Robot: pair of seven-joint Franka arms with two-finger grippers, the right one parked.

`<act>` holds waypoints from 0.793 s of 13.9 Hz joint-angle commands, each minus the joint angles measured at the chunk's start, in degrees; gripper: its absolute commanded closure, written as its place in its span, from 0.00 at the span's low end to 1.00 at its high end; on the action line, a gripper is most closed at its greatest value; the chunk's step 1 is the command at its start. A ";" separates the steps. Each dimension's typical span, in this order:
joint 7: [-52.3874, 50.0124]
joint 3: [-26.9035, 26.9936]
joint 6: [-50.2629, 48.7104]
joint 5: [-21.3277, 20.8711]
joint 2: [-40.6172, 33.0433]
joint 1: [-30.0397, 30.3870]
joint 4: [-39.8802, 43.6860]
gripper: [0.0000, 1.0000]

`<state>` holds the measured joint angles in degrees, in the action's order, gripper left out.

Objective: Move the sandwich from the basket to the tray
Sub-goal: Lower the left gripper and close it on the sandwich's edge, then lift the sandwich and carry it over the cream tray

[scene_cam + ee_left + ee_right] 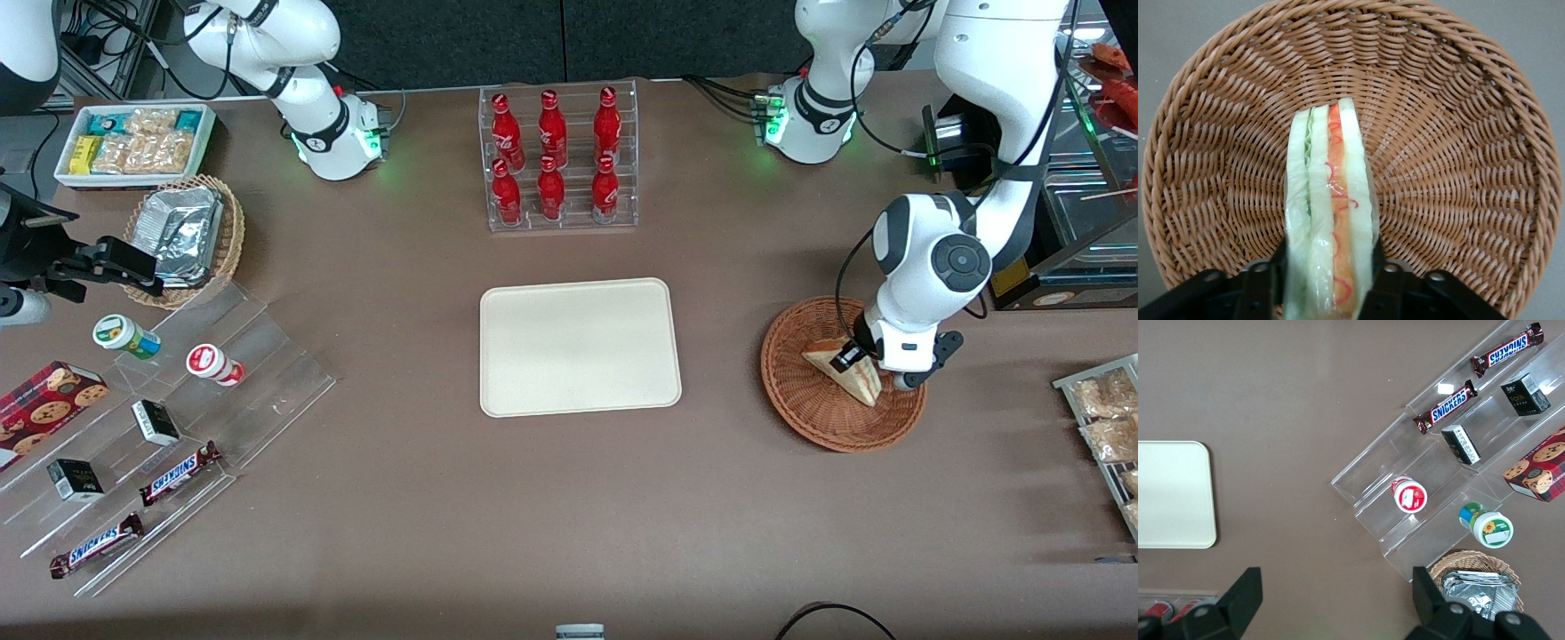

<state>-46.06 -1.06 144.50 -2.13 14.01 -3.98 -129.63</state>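
Left wrist view: the sandwich (1328, 213) is seen edge-on — pale bread with green and red layers — clamped between the two fingers (1279, 280) of the pincer (1327, 283), over the woven bottom of the basket (1458, 167). From the front view, the pincer (855, 357) is lowered into the basket (800, 391), which sits on the brown tabletop (444, 533) toward the working arm's end. The sandwich (849, 372) is still inside the basket. The cream tray (578, 347) lies flat beside the basket — apart from it.
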 commanded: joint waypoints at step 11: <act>-1.31 -0.35 -38.93 -0.68 -4.35 -12.25 24.23 0.84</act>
<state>-46.12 -1.75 110.00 -2.23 7.10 -11.85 -111.03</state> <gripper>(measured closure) 0.828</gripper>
